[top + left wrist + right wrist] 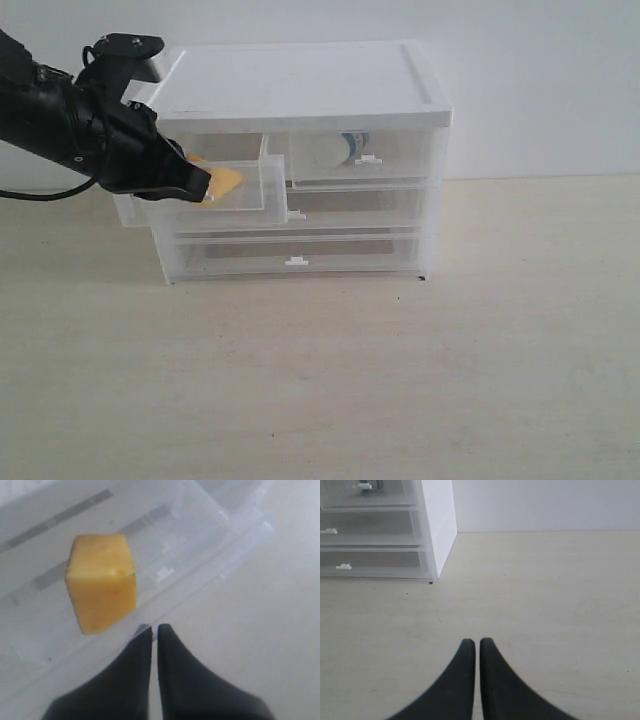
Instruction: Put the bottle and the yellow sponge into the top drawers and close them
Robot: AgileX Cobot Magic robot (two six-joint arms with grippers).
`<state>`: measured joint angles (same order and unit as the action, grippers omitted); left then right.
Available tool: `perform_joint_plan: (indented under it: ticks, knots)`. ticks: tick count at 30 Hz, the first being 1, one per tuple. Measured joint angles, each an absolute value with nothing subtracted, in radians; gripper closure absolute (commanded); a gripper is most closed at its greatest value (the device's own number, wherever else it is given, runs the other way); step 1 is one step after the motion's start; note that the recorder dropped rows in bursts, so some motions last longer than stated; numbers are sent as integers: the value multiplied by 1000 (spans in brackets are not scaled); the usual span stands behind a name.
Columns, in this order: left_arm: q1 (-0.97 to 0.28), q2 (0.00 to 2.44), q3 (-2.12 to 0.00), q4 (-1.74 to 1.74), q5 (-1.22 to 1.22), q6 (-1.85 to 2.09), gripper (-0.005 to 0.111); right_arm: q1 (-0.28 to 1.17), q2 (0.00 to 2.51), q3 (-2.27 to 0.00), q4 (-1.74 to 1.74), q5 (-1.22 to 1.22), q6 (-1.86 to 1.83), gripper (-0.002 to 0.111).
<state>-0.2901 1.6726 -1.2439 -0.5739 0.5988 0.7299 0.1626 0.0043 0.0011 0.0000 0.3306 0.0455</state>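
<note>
**Sponge in the open top-left drawer, bottle behind the shut top-right one**

The white-topped cabinet (300, 85) stands at the far side of the pale worktop (350, 380). Its top-left drawer (255, 185) stands open, drawn out toward the near left. The yellow sponge (225, 182) lies inside it on the clear floor.

The left end effector (203, 186) hangs over this open drawer, at its left part. In the left wrist view the left end effector (154, 629) is clenched, its two black fingers pressed almost together with nothing between them. The yellow sponge (102, 582) sits a little apart from the tips, free of any grasp, with one corner raised.

The top-right drawer (400, 155) is pushed in flush with the cabinet front. Through its clear face the bottle (345, 148) shows as a white cap and a strip of dark blue. It lies in the left part of that drawer, just beside the small white handle tab (368, 158).

Below, the two full-width drawers (370, 207) are both shut.

The right end effector (477, 641) is out of the exterior view. Its wrist view shows it clenched and empty, fingers side by side above bare worktop (545, 605). It is well apart from the cabinet (440, 525), which stands farther off to the left.
</note>
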Motion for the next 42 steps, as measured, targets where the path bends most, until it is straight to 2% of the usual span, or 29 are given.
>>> perform_joint_plan:
  ticks: [10, 20, 33, 37, 42]
  knots:
    - [-290, 1724, -1244, -584, 396, 737, 103, 163, 4, 1, 0, 331, 45, 107]
    - [-290, 1795, -1278, -609, 293, 746, 103, 163, 4, 1, 0, 331, 45, 107]
    - [-289, 1782, -1301, -616, 387, 760, 103, 163, 4, 1, 0, 331, 45, 107]
    - [-289, 1703, -1301, -581, 494, 741, 103, 163, 4, 1, 0, 331, 45, 107]
    - [-289, 1550, -1232, -490, 508, 648, 103, 163, 4, 1, 0, 331, 45, 107]
